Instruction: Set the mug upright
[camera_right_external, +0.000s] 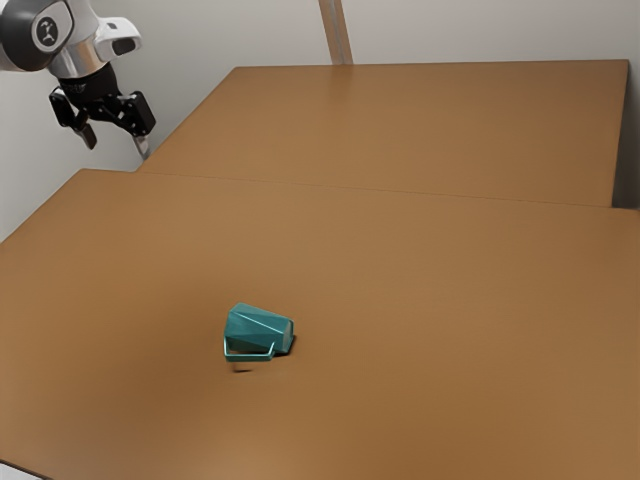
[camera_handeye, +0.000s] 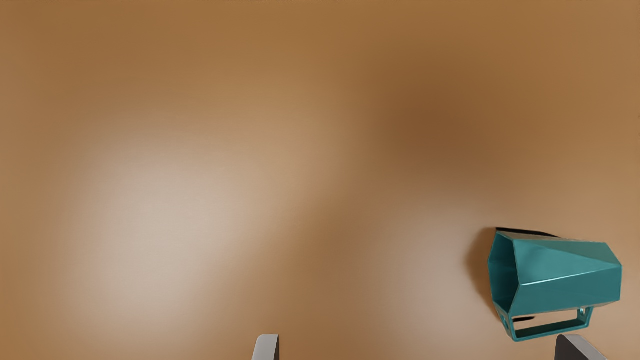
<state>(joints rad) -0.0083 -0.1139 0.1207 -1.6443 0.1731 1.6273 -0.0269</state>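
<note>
Brown tabletop (camera_right_external: 420, 320) spreads below a pale wall (camera_right_external: 190, 45), and on it the teal faceted mug (camera_handeye: 560, 275) lies on its side, its mouth (camera_handeye: 504, 272) toward the arm's side of the table and its base toward the exterior view's right. The handle (camera_handeye: 552, 331) sticks out sideways from the body. High above the surface and well apart from the mug, the black two-finger gripper (camera_right_external: 117, 148) has its fingers spread wide, with nothing pinched between them. Setting the mug up remains to be done, so the step in hand looks to be the reach: the next move likely calls for shifting over the mug, lowering and closing across its body, before turning it mouth up. Nothing can be made out inside the mug, though its deeper part is dark.
</note>
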